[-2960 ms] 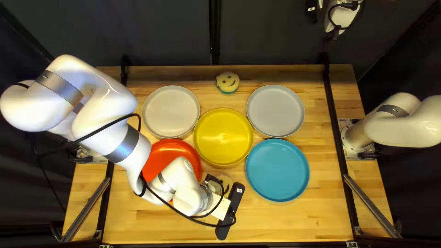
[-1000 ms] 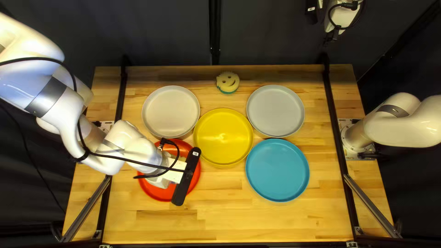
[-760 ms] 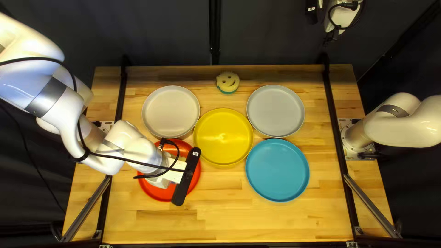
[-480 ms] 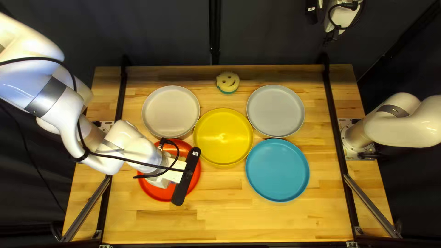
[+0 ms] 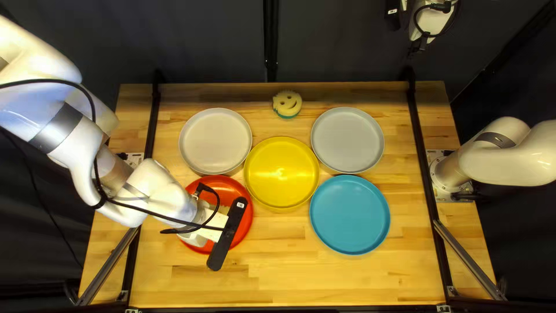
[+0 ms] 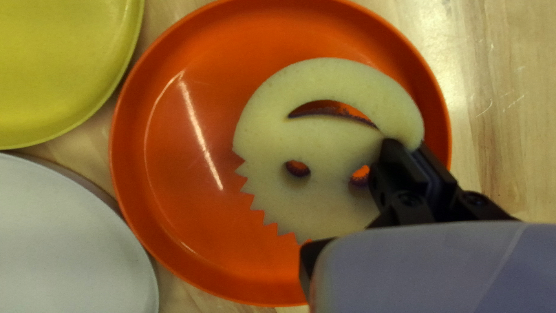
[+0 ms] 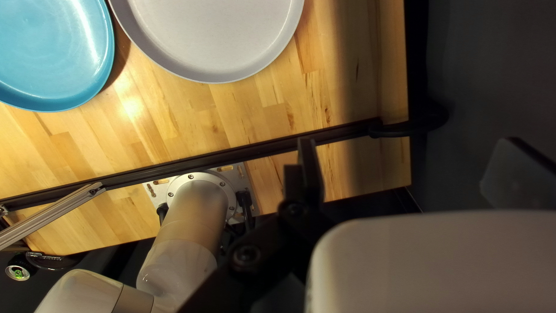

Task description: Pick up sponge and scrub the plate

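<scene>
My left gripper is over the red plate in the top left view and mostly hides what is beneath it. The left wrist view shows a pale yellow smiley sponge with a jagged edge over the orange-red plate, its face holes showing the plate. There my left gripper is shut on the sponge near its rim, beside the mouth and an eye. Contact between sponge and plate is unclear. My right gripper, beyond the table's far edge, has its fingers apart and empty in its wrist view.
A second smiley sponge lies near the far edge. Around the red plate are a yellow plate, a whitish plate, a grey plate and a blue plate. Black rails run along both sides.
Over three seconds my left gripper went from the table's near middle, holding the sponge, to above the red plate. Since half a second ago it has shifted slightly nearer and left. The right arm stayed put.
</scene>
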Tool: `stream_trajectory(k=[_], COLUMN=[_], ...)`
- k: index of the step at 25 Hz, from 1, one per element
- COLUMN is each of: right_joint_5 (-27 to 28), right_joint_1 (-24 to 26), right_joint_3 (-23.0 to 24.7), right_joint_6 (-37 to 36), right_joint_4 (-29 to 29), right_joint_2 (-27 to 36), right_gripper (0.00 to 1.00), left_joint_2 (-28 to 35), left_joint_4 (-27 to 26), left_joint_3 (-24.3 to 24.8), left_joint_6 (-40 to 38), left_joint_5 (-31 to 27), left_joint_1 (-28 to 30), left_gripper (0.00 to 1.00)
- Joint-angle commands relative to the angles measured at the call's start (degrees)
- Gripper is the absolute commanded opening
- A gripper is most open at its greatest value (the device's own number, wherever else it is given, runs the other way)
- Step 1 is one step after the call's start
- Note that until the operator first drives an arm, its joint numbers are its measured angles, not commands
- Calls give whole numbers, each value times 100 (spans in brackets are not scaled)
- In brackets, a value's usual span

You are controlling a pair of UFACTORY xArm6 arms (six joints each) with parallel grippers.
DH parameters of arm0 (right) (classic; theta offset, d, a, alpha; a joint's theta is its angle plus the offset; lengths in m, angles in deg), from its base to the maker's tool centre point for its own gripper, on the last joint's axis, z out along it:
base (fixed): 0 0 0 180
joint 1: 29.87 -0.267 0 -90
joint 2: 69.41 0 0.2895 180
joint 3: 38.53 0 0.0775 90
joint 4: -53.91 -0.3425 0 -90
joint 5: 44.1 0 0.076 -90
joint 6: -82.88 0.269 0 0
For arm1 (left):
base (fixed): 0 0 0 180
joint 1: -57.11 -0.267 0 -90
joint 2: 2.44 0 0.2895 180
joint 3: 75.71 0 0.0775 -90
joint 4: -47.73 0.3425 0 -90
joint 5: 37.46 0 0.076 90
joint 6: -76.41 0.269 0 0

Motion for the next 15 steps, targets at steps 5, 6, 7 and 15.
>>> stream_trajectory(k=[5, 6, 7, 15], right_joint_5=[0, 0, 0, 0], right_joint_1=[0, 0, 0, 0], right_joint_3=[0, 0, 0, 0], right_joint_6=[0, 0, 0, 0], right_joint_4=[0, 0, 0, 0], right_joint_2=[0, 0, 0, 0], right_gripper=[100, 100, 100, 100], left_joint_2=[-342, -354, -370, -386], left_joint_4=[-421, -460, -503, -780], left_joint_3=[-81, -71, -55, 82], left_joint_6=[488, 543, 603, 1201], left_joint_5=[197, 212, 238, 365], left_joint_1=[-1, -19, -38, -426], left_gripper=[0, 0, 0, 0])
